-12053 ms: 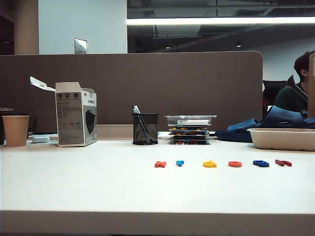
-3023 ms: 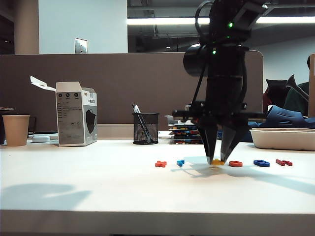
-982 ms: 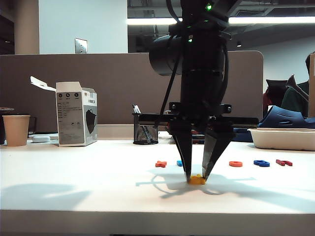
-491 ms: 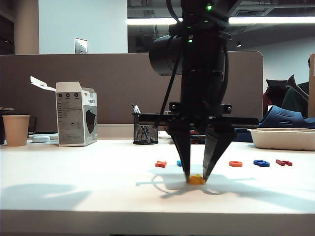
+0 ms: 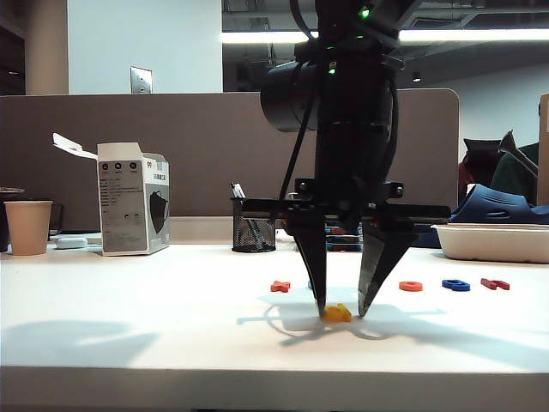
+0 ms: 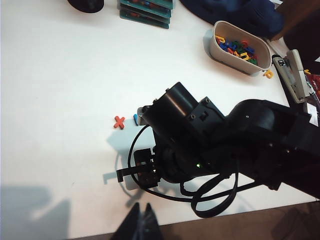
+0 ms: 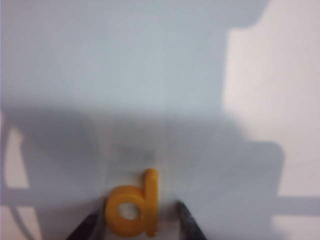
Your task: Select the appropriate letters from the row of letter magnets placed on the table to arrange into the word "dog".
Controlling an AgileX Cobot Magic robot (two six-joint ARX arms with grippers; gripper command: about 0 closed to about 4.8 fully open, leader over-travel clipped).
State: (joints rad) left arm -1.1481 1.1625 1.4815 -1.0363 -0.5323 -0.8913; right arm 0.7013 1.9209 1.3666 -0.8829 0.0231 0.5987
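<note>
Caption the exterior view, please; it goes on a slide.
Right tool open astride the yellow "d" on the table, forward of the remaining letter row.

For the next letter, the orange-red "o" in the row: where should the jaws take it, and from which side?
Judging by its pose, from straight above. The orange-red "o" lies flat on the table, so only its outer rim offers a grip: jaws either side of the ring. The dark blue "g" sits close beside it. The right gripper stands open over the yellow "d"; the left gripper is away.
</note>
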